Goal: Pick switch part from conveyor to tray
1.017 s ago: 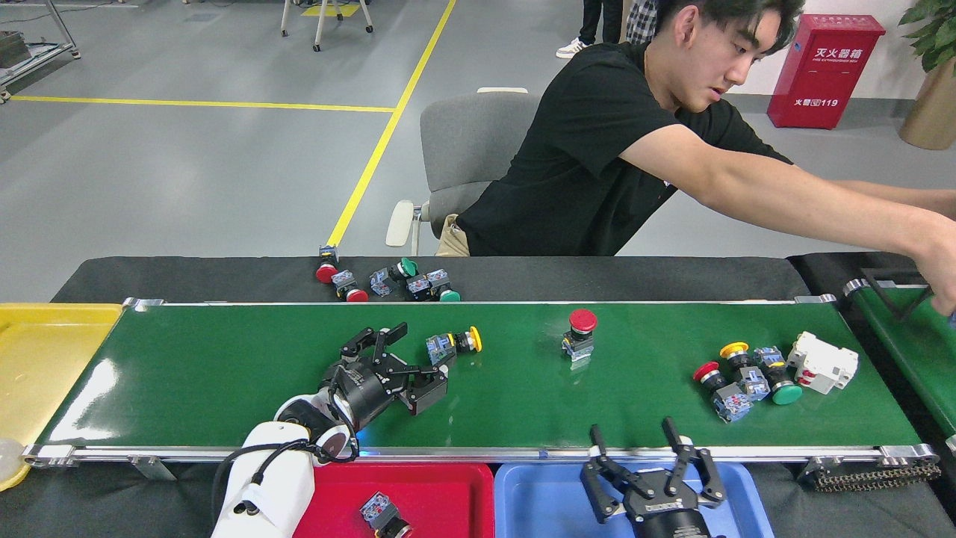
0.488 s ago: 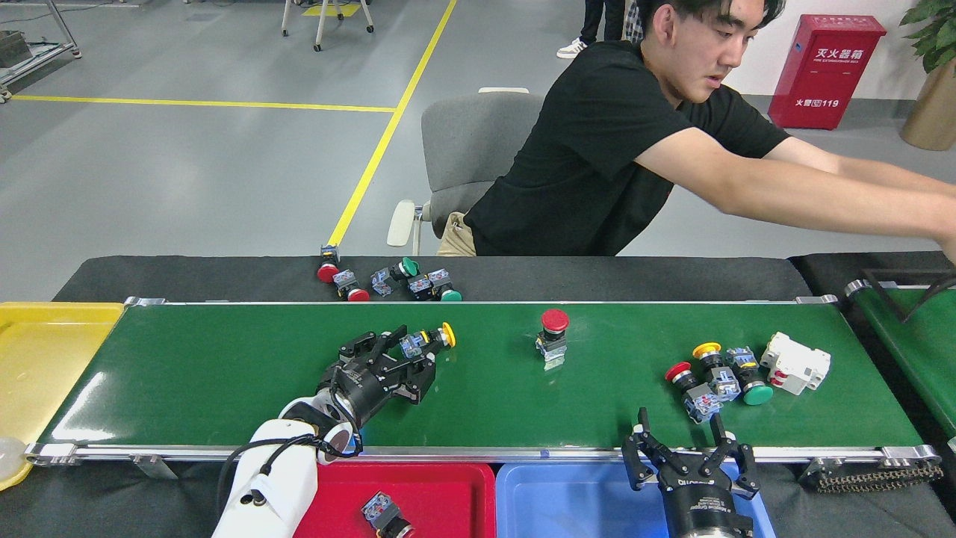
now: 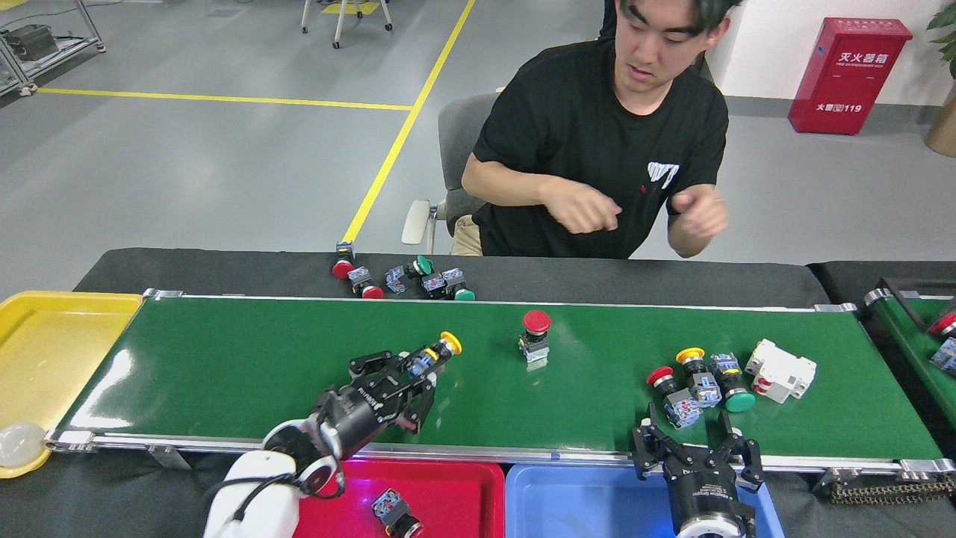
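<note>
L gripper (image 3: 407, 373) sits over the conveyor (image 3: 224, 359), jaws closed narrow around the grey body of the yellow-cap pushbutton switch (image 3: 433, 354); cap sticks out at 1 o'clock from the fingers. Can't tell if the switch is off the belt yet or just pinched on it.

R gripper (image 3: 698, 448) hangs at the near rail, jaws spread wide, nothing in them. A cluster lies just at 12 o'clock of it: red-cap switch (image 3: 668, 392), second yellow-cap switch (image 3: 694, 371), green-cap switch (image 3: 733, 388), all touching or nearly so, w/ a white breaker block (image 3: 780, 370) just at 3 o'clock of them.

Risks, as I judge them:
- Grip is on one end of the body, cap end overhangs → part may pivot or slip on lift, esp. if the belt drags it.
- Red tray (image 3: 448, 486) at 6 o'clock of L gripper already holds a switch (image 3: 394, 514); dropping on top could bounce the new one out. Which tray suits a yellow cap is unclear; yellow tray (image 3: 45, 351) is well off at 9 o'clock.
- R jaws descending into the cluster could nudge neighbours or catch two at once.
- Upright red mushroom switch (image 3: 535, 336) stands alone mid-belt, at 3 o'clock of L gripper; a wide swing could topple it.
- Person (image 3: 597, 127) at the far side, hands raised off the table.
</note>
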